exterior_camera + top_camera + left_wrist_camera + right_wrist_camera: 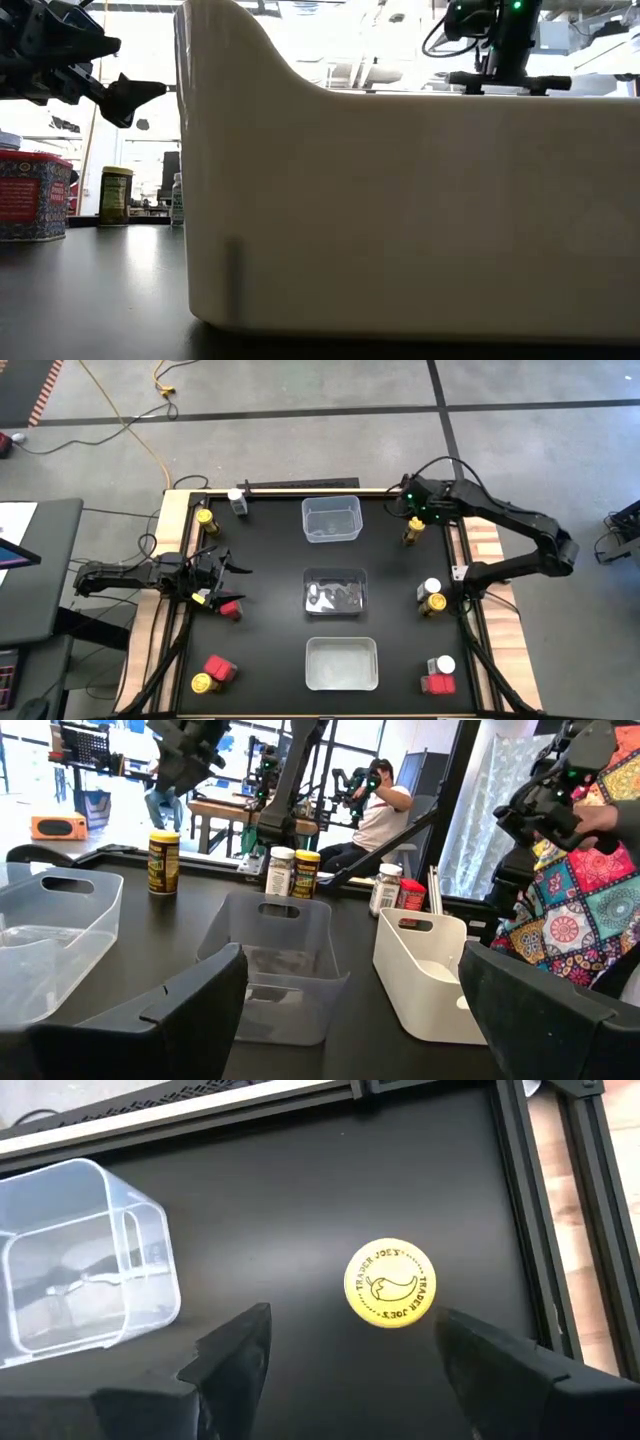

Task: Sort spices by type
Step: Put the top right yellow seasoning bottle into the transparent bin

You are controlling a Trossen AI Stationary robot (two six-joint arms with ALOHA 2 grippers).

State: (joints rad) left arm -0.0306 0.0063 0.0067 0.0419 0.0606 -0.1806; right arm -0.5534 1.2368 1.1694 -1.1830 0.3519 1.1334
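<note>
The spices lie scattered around the table, unsorted: a yellow-capped jar [390, 1282] stands directly beneath my right gripper [350, 1350], fingers spread wide above it and empty. I judge the reach is nearly done; next comes a straight descent and a squeeze. My left gripper [222, 572], also open, waits beside a red tin [231, 610].

Three tubs [331, 520] in a column down the table's [270, 570] middle — jars [207, 520] and tins [218, 667] along its left and right edges.
</note>
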